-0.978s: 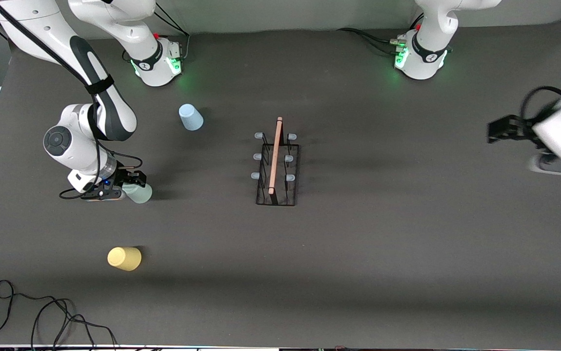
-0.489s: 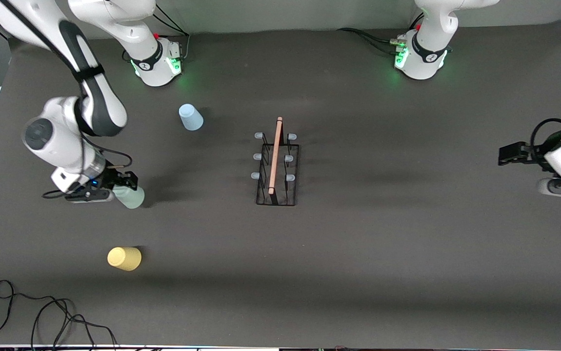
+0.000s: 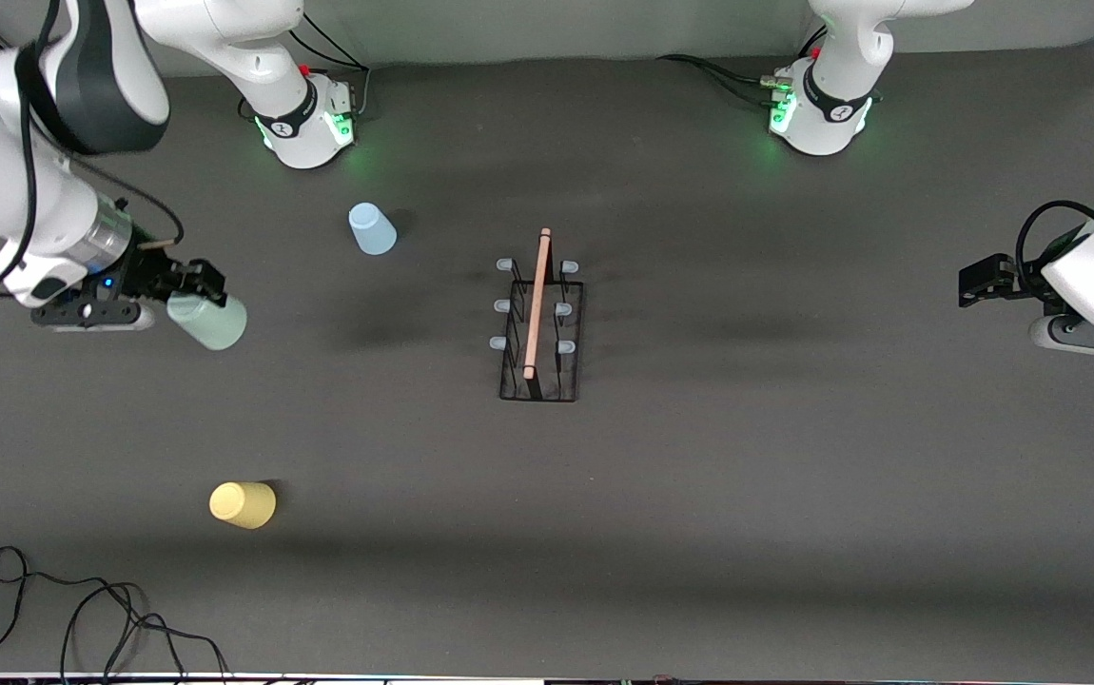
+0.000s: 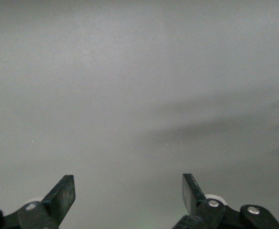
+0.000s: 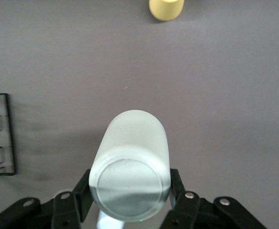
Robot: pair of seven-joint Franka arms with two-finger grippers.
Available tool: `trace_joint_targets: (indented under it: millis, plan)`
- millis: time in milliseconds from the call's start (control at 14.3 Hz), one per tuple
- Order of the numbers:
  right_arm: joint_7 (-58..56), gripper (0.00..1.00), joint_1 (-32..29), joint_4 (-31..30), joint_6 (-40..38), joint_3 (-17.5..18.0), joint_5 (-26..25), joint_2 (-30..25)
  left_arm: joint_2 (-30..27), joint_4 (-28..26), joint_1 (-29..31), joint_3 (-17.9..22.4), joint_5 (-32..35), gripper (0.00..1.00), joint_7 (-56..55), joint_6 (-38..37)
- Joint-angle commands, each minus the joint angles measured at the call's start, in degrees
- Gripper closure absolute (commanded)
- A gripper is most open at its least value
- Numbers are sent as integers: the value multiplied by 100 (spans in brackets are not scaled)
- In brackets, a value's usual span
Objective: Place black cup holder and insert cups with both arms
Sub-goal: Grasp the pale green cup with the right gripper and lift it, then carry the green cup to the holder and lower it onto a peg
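Robotics laboratory. Two white arms [image 3: 224,38] are bolted by green-lit bases [image 3: 818,119] to a table [image 3: 794,476] covered in dark grey matting. Loose black cables [image 3: 81,618] are left at its edge, and a plain grey wall is seen above.

The left wrist view shows the left gripper [image 4: 129,198] with its two black fingers spread wide apart and nothing between them. One finger [image 4: 63,195] and the other finger [image 4: 192,192] rise from the lower edge of the picture, each on a black mount with round silver screws. The rest of the picture is a plain grey surface [image 4: 129,86], crossed by a soft darker shadow band [image 4: 211,129].
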Motion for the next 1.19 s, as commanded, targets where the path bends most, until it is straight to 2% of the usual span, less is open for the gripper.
trace_joint_targets:
  millis: [0, 279, 559, 698, 838, 1117]
  plan:
    - [1484, 79, 807, 339, -312, -19, 63, 168, -90, -100, 6, -4, 18, 0, 67, 97]
    - [4708, 79, 2291, 742, -243, -19, 220, 536, -90, -109, 6, -4, 18, 0, 67, 80]
    - [7267, 79, 3067, 1271, -51, -28, 950, 1160, -107, -100, 6, -4, 18, 0, 67, 18]
    - [8297, 79, 3471, 1263, 310, -28, 951, 1362, -108, -109, 6, -4, 18, 0, 67, 0]
    - [8775, 79, 3700, 1245, 477, -36, 881, 1521, -108, -109, 6, -4, 18, 0, 67, -8]
    - [8829, 79, 3754, 1061, 785, -37, 872, 1750, -108, -109, 15, -4, 18, 0, 67, -8]
